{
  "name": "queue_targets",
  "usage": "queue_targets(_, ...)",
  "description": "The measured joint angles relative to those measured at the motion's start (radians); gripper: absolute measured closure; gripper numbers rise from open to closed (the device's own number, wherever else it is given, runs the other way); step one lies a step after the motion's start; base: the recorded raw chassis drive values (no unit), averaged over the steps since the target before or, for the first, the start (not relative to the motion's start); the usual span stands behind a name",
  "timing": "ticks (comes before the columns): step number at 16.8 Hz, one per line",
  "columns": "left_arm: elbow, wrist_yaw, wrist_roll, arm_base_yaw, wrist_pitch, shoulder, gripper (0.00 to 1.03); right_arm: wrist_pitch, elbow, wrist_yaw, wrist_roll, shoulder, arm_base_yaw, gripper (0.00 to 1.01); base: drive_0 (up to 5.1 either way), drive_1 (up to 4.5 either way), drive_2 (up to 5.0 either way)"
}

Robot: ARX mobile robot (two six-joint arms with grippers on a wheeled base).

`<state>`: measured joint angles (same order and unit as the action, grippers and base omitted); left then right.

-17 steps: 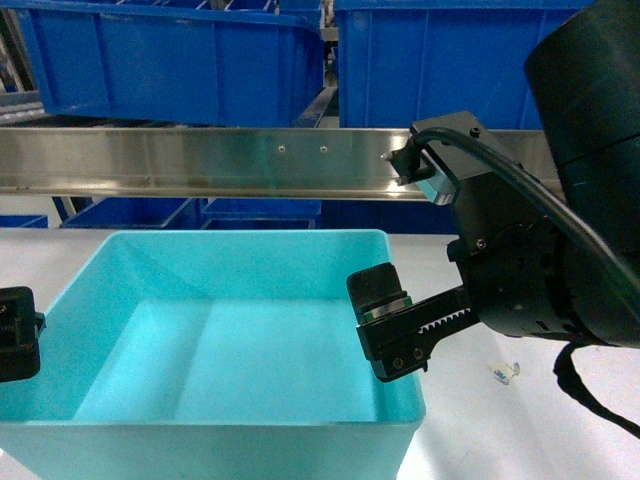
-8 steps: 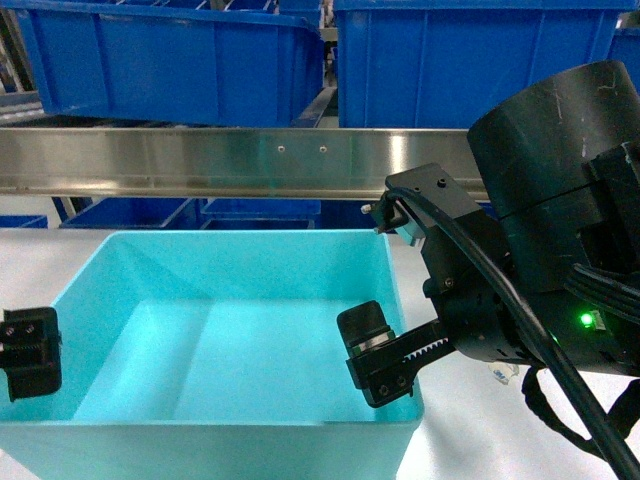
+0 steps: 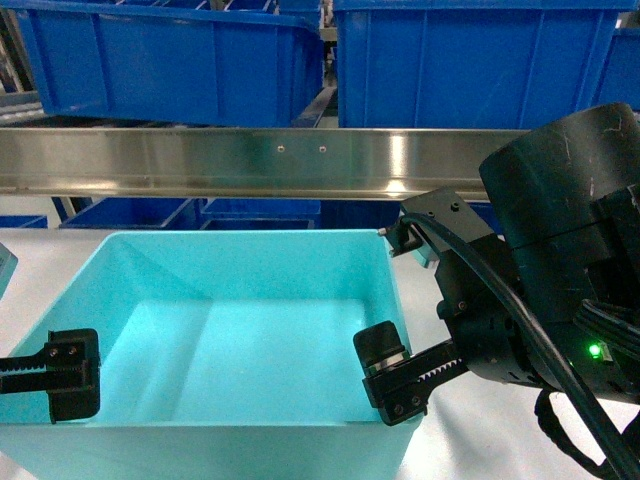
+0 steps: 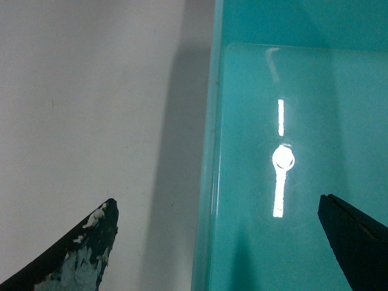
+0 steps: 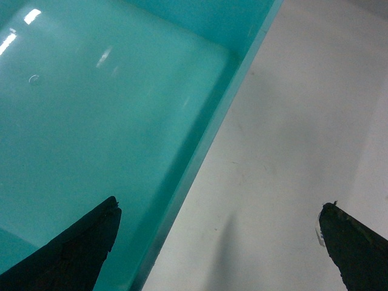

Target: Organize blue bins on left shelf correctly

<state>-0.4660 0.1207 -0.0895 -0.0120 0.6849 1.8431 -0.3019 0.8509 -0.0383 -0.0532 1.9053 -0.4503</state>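
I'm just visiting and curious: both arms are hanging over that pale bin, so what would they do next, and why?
Probably close both grippers. Each wrist view shows open fingers straddling a side wall of the turquoise bin: left gripper, right gripper. Neither grips it yet.

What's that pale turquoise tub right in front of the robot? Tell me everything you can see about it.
The light turquoise rectangular plastic bin looks smooth and glossy, with tapered walls, a thin rim and a flat floor reflecting ceiling lights. It is empty and sits upright on a pale table, below the steel shelf beam. The left gripper straddles its left wall and the right gripper its right wall, both open, one finger inside and one outside; no contact is visible.
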Motion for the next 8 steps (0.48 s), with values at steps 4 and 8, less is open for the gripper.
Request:
queue_targets(4, -0.012, -0.001, -0.001, 0.005, -0.019, 0.006, 0.05, 0.002, -0.007, -0.014, 0.001, 0.006, 0.006, 0.03, 0.0, 0.00, 0.0)
queue_targets(8, -0.012, 0.000, 0.004, 0.006, -0.027, 0.019, 0.16, 0.008, -0.009, -0.025, 0.005, 0.007, 0.006, 0.04, 0.0, 0.00, 0.0)
